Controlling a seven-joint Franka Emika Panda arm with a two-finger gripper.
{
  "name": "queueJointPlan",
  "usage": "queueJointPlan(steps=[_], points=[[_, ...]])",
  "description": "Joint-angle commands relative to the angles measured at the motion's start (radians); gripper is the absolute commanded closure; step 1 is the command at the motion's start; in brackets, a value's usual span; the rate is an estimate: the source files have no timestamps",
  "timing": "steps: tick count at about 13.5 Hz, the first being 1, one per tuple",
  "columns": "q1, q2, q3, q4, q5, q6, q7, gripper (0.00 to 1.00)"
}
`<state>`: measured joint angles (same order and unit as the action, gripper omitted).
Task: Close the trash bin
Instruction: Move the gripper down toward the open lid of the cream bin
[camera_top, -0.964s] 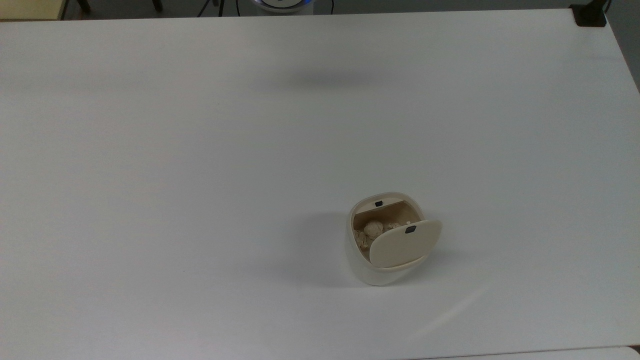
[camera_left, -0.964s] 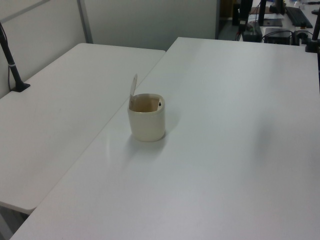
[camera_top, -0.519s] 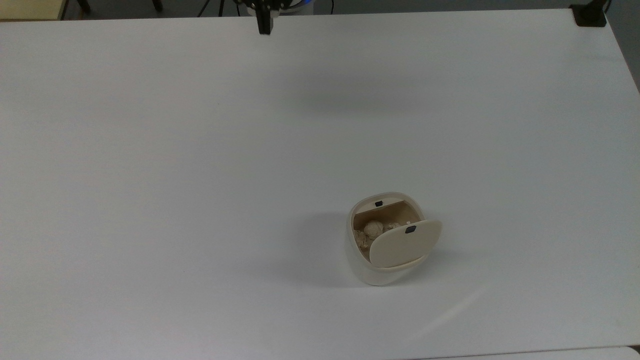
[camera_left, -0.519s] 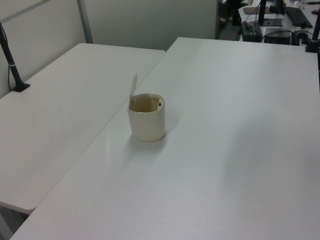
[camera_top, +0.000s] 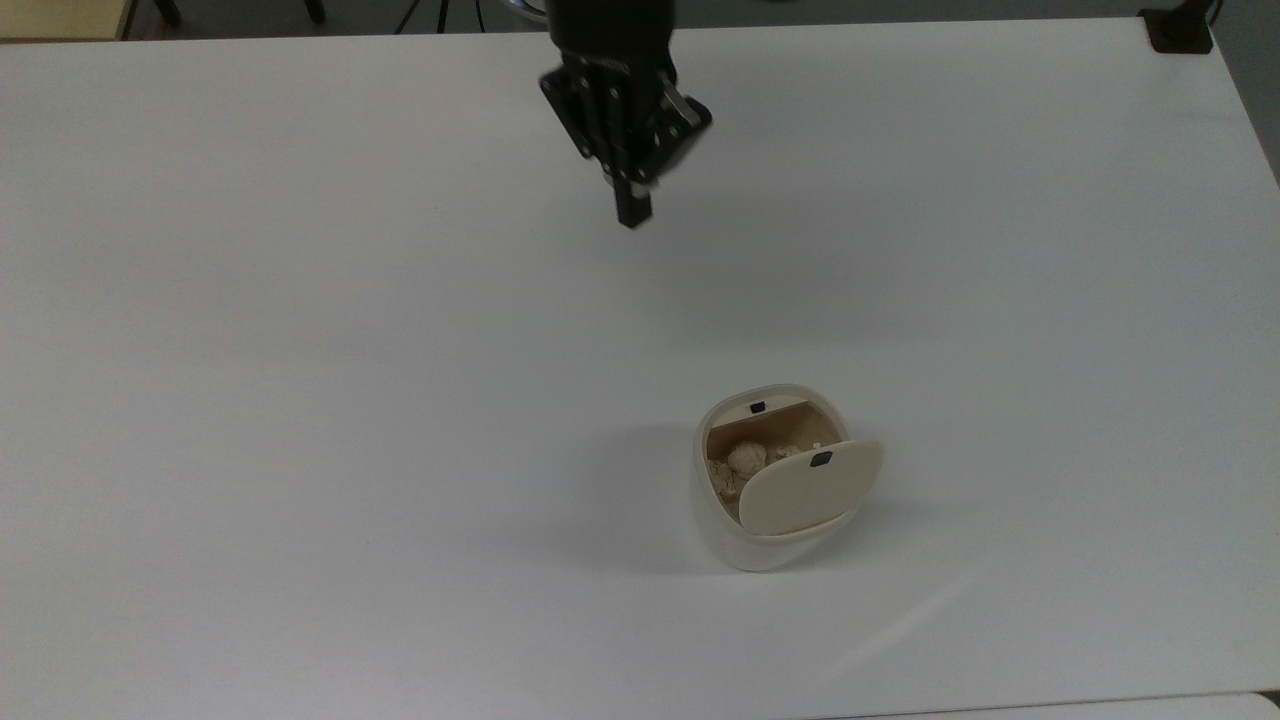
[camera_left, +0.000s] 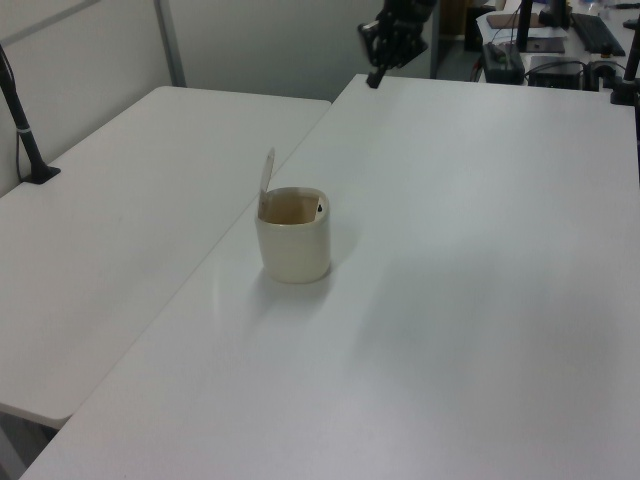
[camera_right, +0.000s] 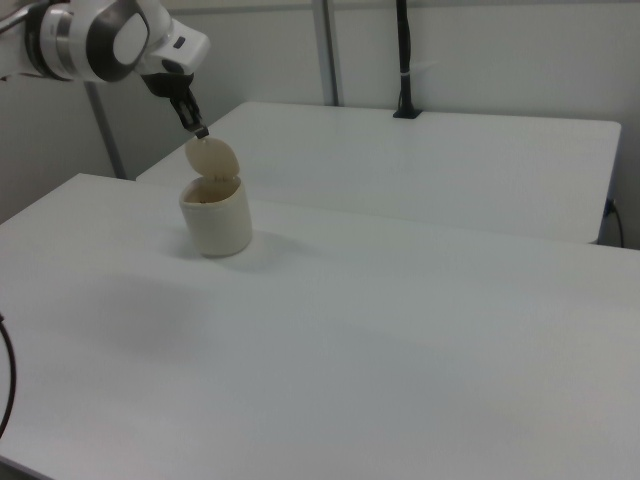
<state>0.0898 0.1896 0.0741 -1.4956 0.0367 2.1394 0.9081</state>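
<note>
The cream-white trash bin (camera_top: 728, 545) stands on the white table (camera_top: 300, 400), lower right of centre in the top view. Its beige lid (camera_top: 805, 493) is swung up and open, with a black latch mark near its edge. Crumpled paper (camera_top: 745, 459) lies inside. My gripper (camera_top: 632, 212) hangs above the table far from the bin, toward the top view's upper edge, fingers pressed together and holding nothing. In the left view the bin (camera_left: 295, 250) sits mid-table with the gripper (camera_left: 375, 79) far behind it. In the right view the gripper (camera_right: 200, 130) appears just above the lid (camera_right: 212, 158).
A second white table (camera_left: 110, 210) adjoins on the left view's left, with a black clamped pole (camera_left: 25, 130) on it. A black clamp (camera_top: 1180, 30) sits at the table's corner in the top view's upper right.
The gripper has come in from the top view's upper edge and moved down and right over the table toward the bin. The bin and its lid have not moved.
</note>
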Motion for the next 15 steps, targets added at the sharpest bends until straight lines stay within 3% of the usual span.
queueJointPlan(steps=[1, 9, 15], points=[[0.059, 0.103, -0.019, 0.072, -0.015, 0.16, 0.188, 1.0], [0.168, 0.318, -0.083, 0.133, -0.014, 0.634, 0.347, 1.0], [0.197, 0.398, -0.097, 0.158, -0.011, 0.744, 0.364, 1.0]])
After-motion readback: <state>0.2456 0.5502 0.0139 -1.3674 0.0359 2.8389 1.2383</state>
